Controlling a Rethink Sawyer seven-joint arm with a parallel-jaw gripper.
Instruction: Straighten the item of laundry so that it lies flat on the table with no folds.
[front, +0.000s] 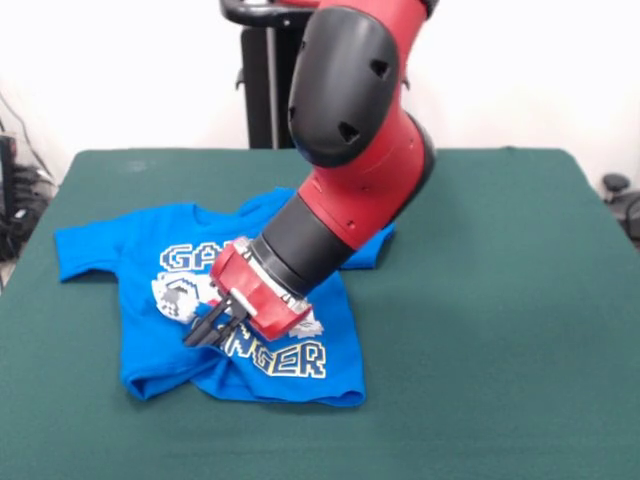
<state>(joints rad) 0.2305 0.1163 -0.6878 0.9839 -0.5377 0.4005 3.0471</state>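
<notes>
The bright blue T-shirt (150, 262) lies print-up on the dark green table (500, 300), left of centre. Its white lettering and pixel controller print show. The left sleeve is spread out; the right sleeve area is rumpled behind the arm, and the bottom hem is bunched and folded under at the lower left. The red and black arm comes down from the top. My gripper (207, 334) has its black fingers (200, 336) pressed close together on the shirt's front, over the print, near the lower lettering. The arm hides the middle of the shirt.
The robot's black pedestal (262, 90) stands at the table's far side. Dark objects sit off the table at the left edge (15, 200) and right edge (620, 200). Green cloth stretches wide to the right of the shirt.
</notes>
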